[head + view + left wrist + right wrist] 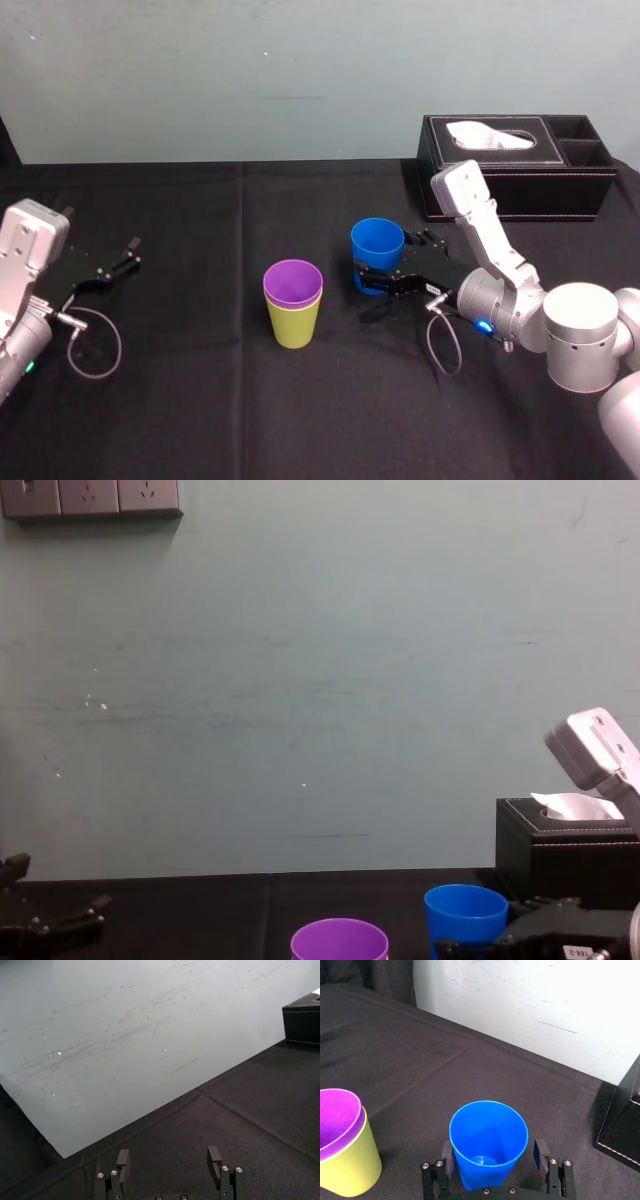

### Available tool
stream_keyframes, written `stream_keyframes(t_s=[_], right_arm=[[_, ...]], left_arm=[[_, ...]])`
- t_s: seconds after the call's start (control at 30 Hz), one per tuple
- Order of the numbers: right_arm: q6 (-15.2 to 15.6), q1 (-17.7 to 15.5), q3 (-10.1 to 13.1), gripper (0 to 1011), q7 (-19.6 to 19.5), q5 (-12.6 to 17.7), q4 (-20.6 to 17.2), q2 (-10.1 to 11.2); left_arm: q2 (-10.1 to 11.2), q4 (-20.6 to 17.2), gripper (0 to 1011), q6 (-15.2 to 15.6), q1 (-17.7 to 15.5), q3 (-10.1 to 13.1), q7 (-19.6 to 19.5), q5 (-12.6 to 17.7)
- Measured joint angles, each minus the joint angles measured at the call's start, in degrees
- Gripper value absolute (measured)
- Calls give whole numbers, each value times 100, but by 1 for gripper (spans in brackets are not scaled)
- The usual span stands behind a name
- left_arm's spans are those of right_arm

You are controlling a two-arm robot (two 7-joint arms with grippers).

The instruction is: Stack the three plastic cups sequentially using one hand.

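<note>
Cups are sitting nearest you on the black desk point(200, 400): the purple cup point(292, 282) is nesting inside the yellow-green cup point(294, 325), and the pair is standing upright, well to the left of the black tissue box point(520, 185) and closer to the robot than it. Only the purple rim and a narrow band below it are showing above the yellow-green one.

A little nearer the tissue box, between the stacked pair and the box, the blue cup point(377, 245) is standing upright and apart from the other two. Your right claw point(493, 1154) is reaching in from the box's side and straddling this cup low on its wall. Its fingers point(539, 1152) are spread, one against the cup and the other leaving a slim gap, so it is released rather than clenched.

Far to the left of the tissue box, your left claw point(169, 1157) is resting parked over the desk, its jaws standing wide apart with nothing between them.

The tissue box itself is sitting at the back of the desk, with the pale wall point(200, 80) rising behind it.
</note>
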Motion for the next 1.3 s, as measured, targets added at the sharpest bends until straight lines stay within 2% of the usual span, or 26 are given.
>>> stream_keyframes(t_s=[0.33,0.57,0.63,0.73,1.3], right_arm=[[2,-2,-5,997,-1,1,-8,4],[4,-5,-9,854,-2,3,-13,6],[4,-6,-10,781,-3,4,-15,7],[4,-8,-10,757,-3,6,-16,8],[4,-9,-10,730,-2,9,-17,10]], left_arm=[[0,0,1010,0,0,0,0,0],[0,0,1010,0,0,0,0,0],[0,0,1010,0,0,0,0,0],[0,0,1010,0,0,0,0,0],[0,0,1010,0,0,0,0,0]])
